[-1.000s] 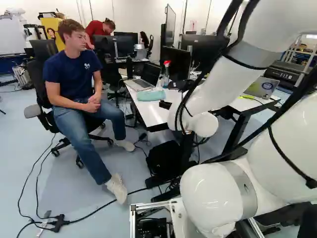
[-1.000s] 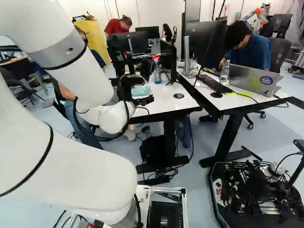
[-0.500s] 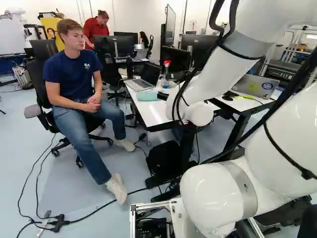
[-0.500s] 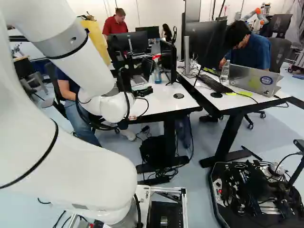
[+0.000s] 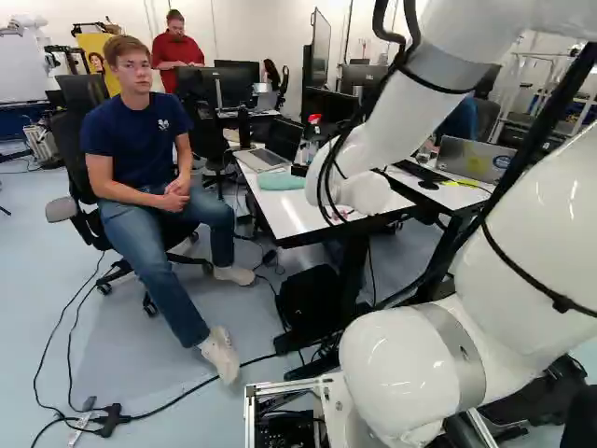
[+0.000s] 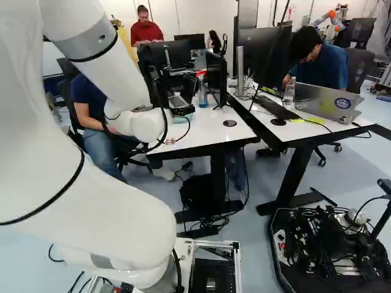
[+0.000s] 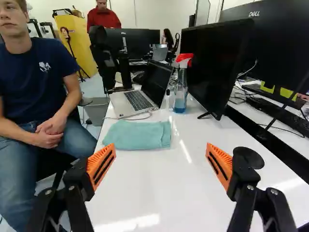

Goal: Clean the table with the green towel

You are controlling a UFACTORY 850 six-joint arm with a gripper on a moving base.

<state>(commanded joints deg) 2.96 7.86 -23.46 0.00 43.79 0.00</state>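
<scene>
Between the widely parted fingers (image 7: pixel 102 166) of the gripper (image 7: pixel 160 165) there is no cloth; the pincer is open. The green towel (image 7: pixel 139 135) lies folded on the white table (image 7: pixel 166 198), ahead of the gripper and offset away from the monitor (image 7: pixel 212 70). The step in hand appears to be the approach for pickup.

1. Align both fingers with the towel before descending.
2. Lower until the pads straddle a fold, then close; a shallow grip may take only the top layer.
3. Maintain clearance from the black disc (image 7: pixel 248 157) beside one finger, and from the laptop (image 7: pixel 140 94) and spray bottle (image 7: pixel 180 92) beyond the towel.

View notes: the wrist view shows both fingers and the towel's near edge. In the left base view, the arm (image 5: pixel 410 112) hides most of the gripper. In the right base view, the gripper partly masks the towel.
</scene>
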